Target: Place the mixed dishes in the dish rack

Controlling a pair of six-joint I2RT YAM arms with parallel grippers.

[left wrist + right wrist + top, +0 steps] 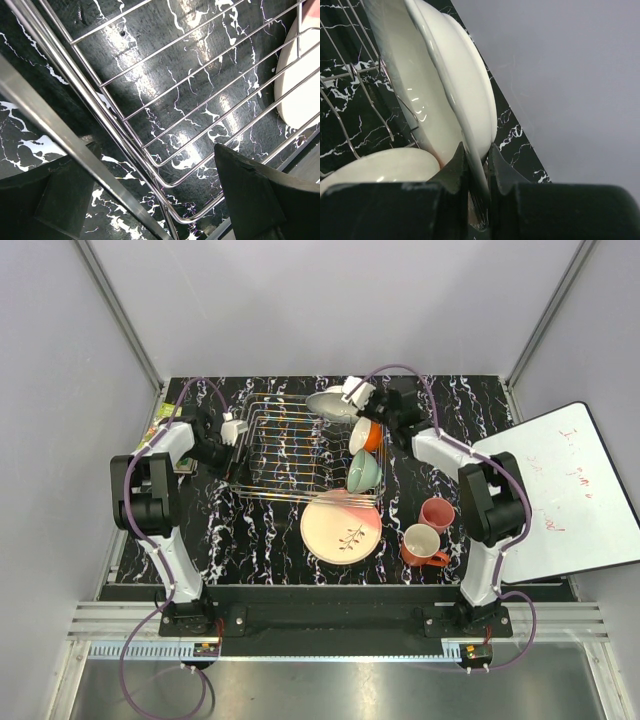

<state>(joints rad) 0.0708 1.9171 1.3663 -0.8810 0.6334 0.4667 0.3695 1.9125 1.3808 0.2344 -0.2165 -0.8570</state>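
The silver wire dish rack (285, 450) stands mid-table. My right gripper (357, 400) is at its far right corner, shut on the rim of the white round plate (332, 405), which is tilted over the rack. In the right wrist view the fingers (454, 167) pinch the plate (435, 75) edge. An orange bowl (367, 435) and a pale green bowl (364, 470) stand on edge in the rack's right side. My left gripper (232, 432) is open, straddling the rack's left rim (125, 130). The peach-pink plate (342, 527), pink cup (437, 512) and orange mug (422, 543) sit on the table.
A whiteboard (565, 490) lies at the right, overhanging the table edge. A green item (166, 412) peeks out behind the left arm. Grey walls close in the far side and both flanks. The orange bowl's pale inside (380, 167) sits just below the held plate.
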